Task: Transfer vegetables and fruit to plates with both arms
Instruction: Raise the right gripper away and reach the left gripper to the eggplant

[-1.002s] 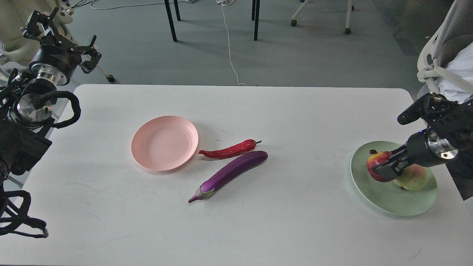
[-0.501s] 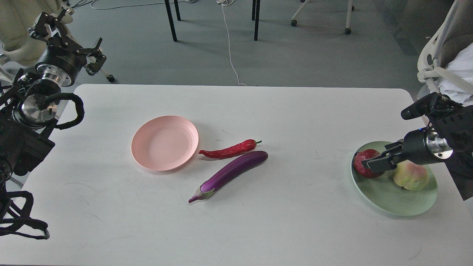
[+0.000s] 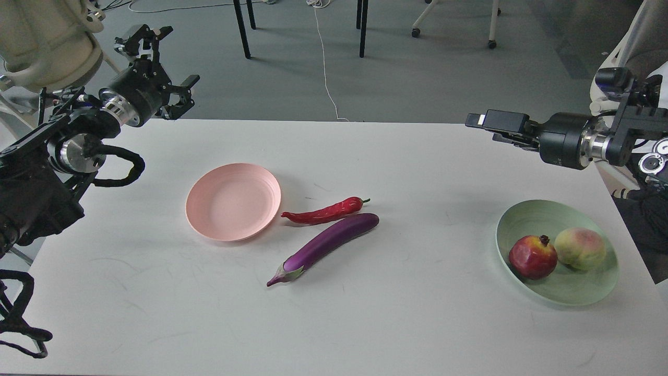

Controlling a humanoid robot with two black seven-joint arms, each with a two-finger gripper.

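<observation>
The purple eggplant (image 3: 326, 246) lies slantwise at the table's middle. The red chili pepper (image 3: 323, 211) lies just behind it. The empty pink plate (image 3: 233, 201) sits left of both. The green plate (image 3: 574, 290) at the right holds the dark red pomegranate (image 3: 533, 257) and the peach (image 3: 580, 248), side by side. My left gripper (image 3: 166, 61) is open and empty, above the table's far left corner. My right gripper (image 3: 488, 125) is open and empty, raised well above and behind the green plate, pointing left.
The white table (image 3: 365, 324) carries only the plates and produce. Beyond its far edge are the grey floor, dark chair legs (image 3: 240, 28) and a white cable (image 3: 324, 68). An office chair with a white (image 3: 649, 94) cloth on it stands at the far right.
My right gripper let go of the pomegranate on the green plate, then rose and drew back. The pomegranate settled beside the peach. My left gripper swung right toward the table's far left corner.
</observation>
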